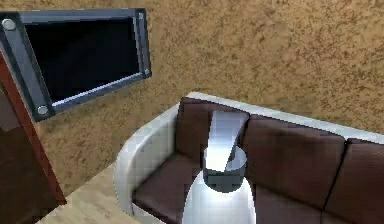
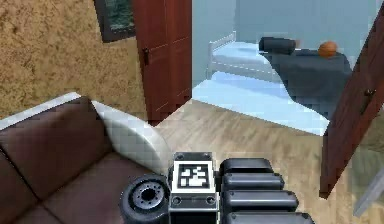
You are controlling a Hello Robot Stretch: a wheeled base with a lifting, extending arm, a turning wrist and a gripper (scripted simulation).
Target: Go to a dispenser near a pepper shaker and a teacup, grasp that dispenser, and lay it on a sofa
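A brown sofa with white arms stands against the speckled wall in the forward view. In front of it, a white dispenser with a dark collar and a grey spout rises from the bottom edge. In the arm side view, the sofa's brown cushions and white armrest lie at the left. The dark arm lies along the bottom edge with a white marker square. Left of the square is the gripper's round dark body, over the sofa seat. I cannot make out its far end, so I cannot tell whether it holds anything.
A dark flat screen hangs on the wall at upper left, and a dark red wooden panel stands at the left edge. In the arm side view, a red door opens onto a room with a bed. Another door leaf stands at the right, and wooden floor lies between.
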